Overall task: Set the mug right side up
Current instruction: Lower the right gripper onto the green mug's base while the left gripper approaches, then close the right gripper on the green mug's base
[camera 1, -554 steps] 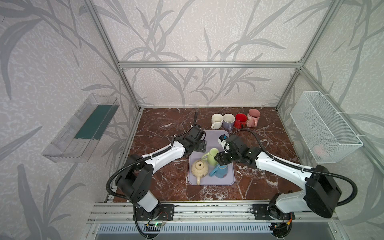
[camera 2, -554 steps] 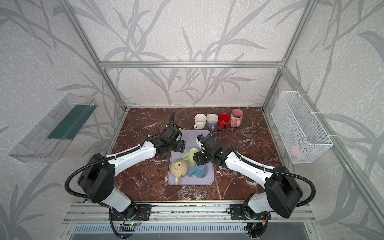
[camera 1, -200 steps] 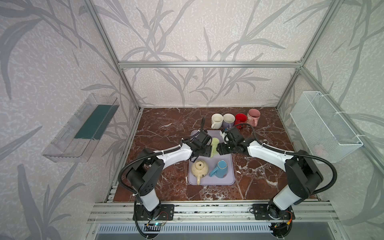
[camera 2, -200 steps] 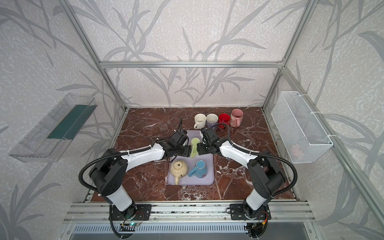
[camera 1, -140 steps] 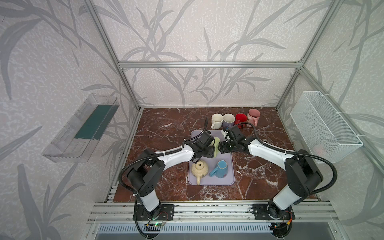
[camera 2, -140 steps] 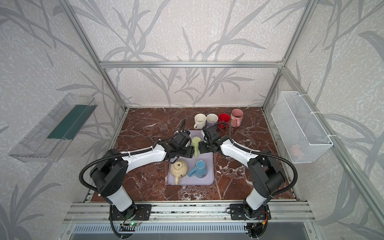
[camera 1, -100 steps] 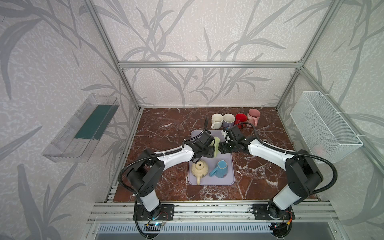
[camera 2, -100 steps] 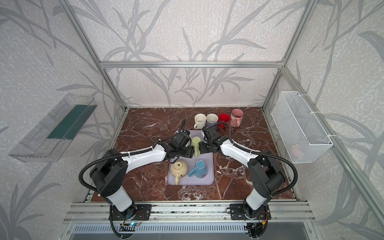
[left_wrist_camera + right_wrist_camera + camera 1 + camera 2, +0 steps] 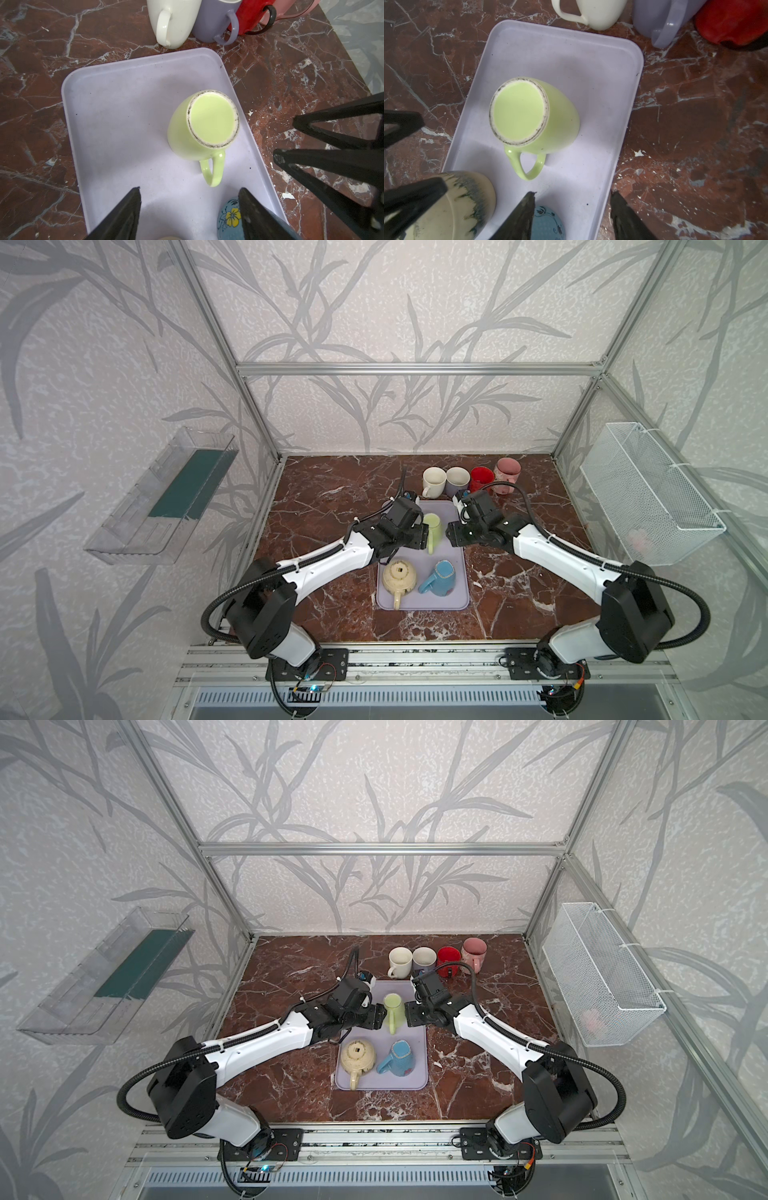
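Having carried the green mug (image 9: 432,523) to the tray's (image 9: 424,601) 12 o'clock end, both arms have let go. The left gripper (image 9: 189,188) at its 9 o'clock and the right gripper (image 9: 573,192) at its 3 o'clock are gaping empty. The mug is standing base-up, so flipping is still pending.

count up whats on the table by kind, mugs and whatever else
mugs: 6 (white mug, lavender mug, red mug, pink mug, green mug, blue mug)
teapot: 1
tray: 1
total: 8
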`<state>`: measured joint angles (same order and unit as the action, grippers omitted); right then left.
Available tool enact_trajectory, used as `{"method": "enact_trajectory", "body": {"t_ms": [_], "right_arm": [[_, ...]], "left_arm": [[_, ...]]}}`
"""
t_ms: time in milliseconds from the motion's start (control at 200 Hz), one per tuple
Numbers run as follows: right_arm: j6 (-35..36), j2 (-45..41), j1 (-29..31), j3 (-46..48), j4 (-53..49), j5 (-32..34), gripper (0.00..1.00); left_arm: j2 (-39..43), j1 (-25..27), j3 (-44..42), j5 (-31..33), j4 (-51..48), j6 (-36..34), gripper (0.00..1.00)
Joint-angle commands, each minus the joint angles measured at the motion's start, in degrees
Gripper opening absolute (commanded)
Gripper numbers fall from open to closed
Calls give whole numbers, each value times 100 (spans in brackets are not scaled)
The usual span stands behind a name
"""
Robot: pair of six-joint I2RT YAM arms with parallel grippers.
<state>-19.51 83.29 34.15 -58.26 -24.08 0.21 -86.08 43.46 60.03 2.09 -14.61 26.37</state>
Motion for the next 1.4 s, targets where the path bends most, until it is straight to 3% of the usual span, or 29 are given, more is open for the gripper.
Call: {"method": "enact_trajectory", "body": {"t_ms": [0, 510, 1020, 1395], "right_arm": [[-80, -272, 167, 143, -303, 250, 57], [-891, 321, 1060, -269, -193, 693, 51], [-1196, 1760, 1284, -1194, -392, 1192, 53], [-891, 1958, 1191, -1410, -920, 1553, 39]], "left_arm": [[350, 22, -103, 116, -154, 41, 74], [1608, 22, -807, 419, -64, 70, 76], [2032, 22, -1139, 433, -186, 4, 76], [1960, 22, -1132, 433, -138, -58, 76]]}}
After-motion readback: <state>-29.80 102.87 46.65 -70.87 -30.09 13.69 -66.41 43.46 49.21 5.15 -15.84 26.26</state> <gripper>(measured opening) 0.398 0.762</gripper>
